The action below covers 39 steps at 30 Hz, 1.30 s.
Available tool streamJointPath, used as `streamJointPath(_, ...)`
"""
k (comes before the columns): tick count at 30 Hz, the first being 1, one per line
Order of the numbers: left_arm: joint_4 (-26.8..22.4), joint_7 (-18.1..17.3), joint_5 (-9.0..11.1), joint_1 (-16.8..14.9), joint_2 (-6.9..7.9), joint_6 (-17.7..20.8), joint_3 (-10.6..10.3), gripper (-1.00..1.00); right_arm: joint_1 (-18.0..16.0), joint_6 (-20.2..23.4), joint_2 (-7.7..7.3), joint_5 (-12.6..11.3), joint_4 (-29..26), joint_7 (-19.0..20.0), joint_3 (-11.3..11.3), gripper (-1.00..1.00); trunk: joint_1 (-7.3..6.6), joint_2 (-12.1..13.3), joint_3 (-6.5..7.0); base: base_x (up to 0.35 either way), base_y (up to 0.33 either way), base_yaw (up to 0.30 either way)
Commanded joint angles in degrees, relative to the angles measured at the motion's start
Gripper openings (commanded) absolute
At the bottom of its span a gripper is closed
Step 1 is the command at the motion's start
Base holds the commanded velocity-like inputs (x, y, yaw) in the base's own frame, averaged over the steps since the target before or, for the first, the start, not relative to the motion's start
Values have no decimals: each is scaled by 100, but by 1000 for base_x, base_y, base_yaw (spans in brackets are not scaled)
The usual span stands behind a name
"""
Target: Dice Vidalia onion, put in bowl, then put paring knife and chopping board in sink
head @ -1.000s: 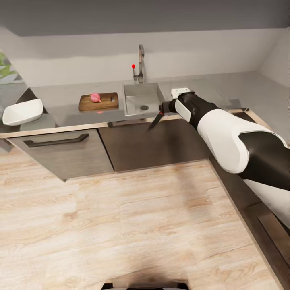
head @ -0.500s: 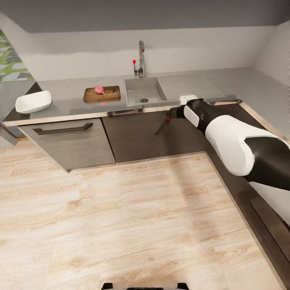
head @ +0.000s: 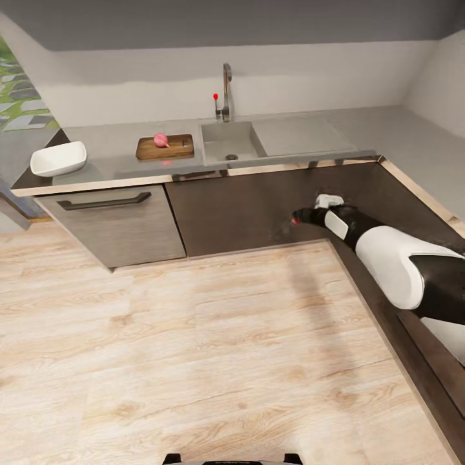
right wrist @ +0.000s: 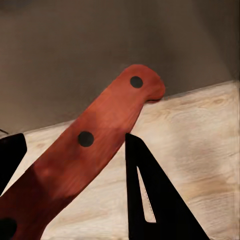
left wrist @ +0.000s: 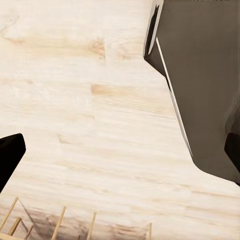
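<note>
A home kitchen: a grey worktop (head: 116, 158) over dark cabinets (head: 245, 210), a steel sink (head: 229, 142) with a tap (head: 226, 90), and a wood-plank floor (head: 194, 349).

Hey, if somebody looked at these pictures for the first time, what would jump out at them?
Probably the right gripper, low in front of the dark cabinets, shut on the paring knife with its red riveted handle. Next, the pink Vidalia onion sitting on the chopping board, on the countertop just left of the sink. The white bowl sits at the countertop's far left end.
</note>
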Motion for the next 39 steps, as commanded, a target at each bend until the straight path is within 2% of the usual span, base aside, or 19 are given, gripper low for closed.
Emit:
streamJointPath(1,3,9,33,-2,-2,-18,-22,100,167,-94,-36,-74,-12,11,-2,-100,3,-9,-6,-2,0,0)
streamJointPath(3,0,9,34,-2,-7,-18,-21,100,452,-328,-70,-143,-13,2,-2,-100,3,-9,-6,-1,0,0)
streamJointPath(5,0,9,34,-2,-10,-18,-22,100,681,-605,-77,-317,-9,-9,3,-100,3,-9,-6,0,0,0)
streamJointPath(8,3,9,24,-2,-10,-20,-41,100,1006,-932,38,-436,1,-31,6,-100,3,-9,-6,0,0,0)
streamJointPath(11,3,9,19,-2,7,-106,-34,100,1393,-1299,138,-450,2,-59,7,-100,3,-9,-6,0,0,0)
streamJointPath(16,0,32,22,-2,8,-482,-24,100,1898,-1855,179,-454,4,-88,7,-100,3,-9,-6,0,0,0)
streamJointPath(21,-235,63,32,-2,3,-602,-13,100,2835,-2622,260,-446,4,-87,9,-100,3,-9,-6,0,0,0)
streamJointPath(22,-433,67,35,-2,6,-603,-12,100,3203,-2908,291,-437,4,-86,13,-100,3,-9,-6,0,0,0)
streamJointPath(24,-565,69,37,-2,2,-611,-12,100,3632,-3185,287,-421,4,-72,15,-100,3,-9,-6,0,0,0)
streamJointPath(25,-578,68,36,-2,-1,-613,-14,100,3713,-3246,285,-419,4,-68,15,-100,3,-9,-6,0,0,0)
streamJointPath(27,-613,64,35,-2,-11,-623,-21,100,4083,-3583,277,-416,4,-52,15,-100,3,-9,-6,0,0,0)
streamJointPath(33,-629,62,35,-2,5,-633,-21,100,4499,-3868,275,-419,11,-75,16,-100,3,-9,-6,0,0,0)
streamJointPath(39,-624,62,35,-2,8,-633,-28,100,4690,-3901,259,-419,13,-75,16,-100,3,-9,-4,0,0,0)
